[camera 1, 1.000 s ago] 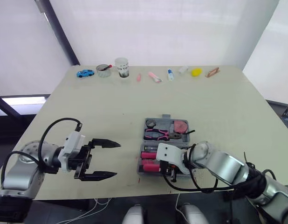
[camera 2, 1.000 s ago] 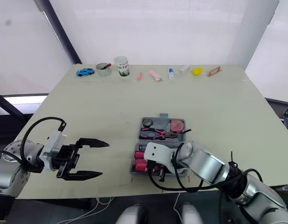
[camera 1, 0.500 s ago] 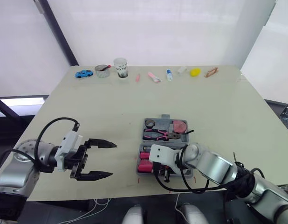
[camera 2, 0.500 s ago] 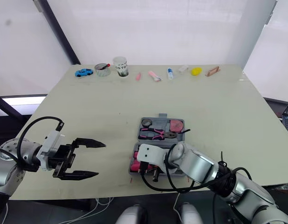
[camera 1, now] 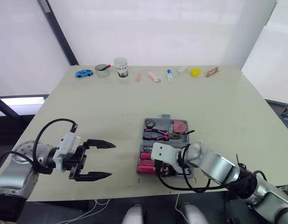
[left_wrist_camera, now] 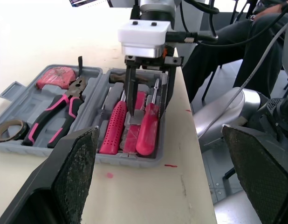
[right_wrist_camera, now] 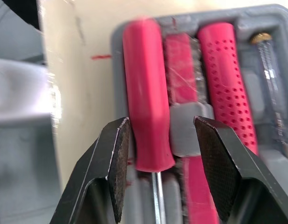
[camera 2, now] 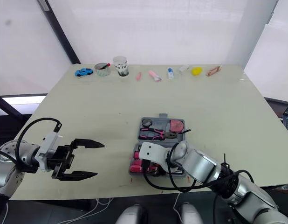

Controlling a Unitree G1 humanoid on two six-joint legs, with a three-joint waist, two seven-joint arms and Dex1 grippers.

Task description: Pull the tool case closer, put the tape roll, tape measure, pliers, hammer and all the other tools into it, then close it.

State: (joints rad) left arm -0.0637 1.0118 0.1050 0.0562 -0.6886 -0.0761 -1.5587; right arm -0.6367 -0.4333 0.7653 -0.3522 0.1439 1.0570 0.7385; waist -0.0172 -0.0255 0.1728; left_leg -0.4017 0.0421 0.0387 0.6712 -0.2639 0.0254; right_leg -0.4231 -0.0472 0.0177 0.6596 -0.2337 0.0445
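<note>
My right gripper [right_wrist_camera: 159, 135] stands spread astride the smooth red plastic screwdriver handle [right_wrist_camera: 146, 93] in the near half of the open grey plastic tool case [left_wrist_camera: 134, 157], having edged toward the case's left end. The tools look packed, but I judge gripping and settling this screwdriver comes next. My left gripper [camera 1: 112, 160], spread, hovers left of the case.

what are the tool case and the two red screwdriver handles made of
The tool case looks like matte grey moulded plastic, going by its shaped tool recesses. The smooth red handle seems hard, slightly glossy plastic; the dimpled red handle could be plastic or rubbery grip, hard to tell.
</note>
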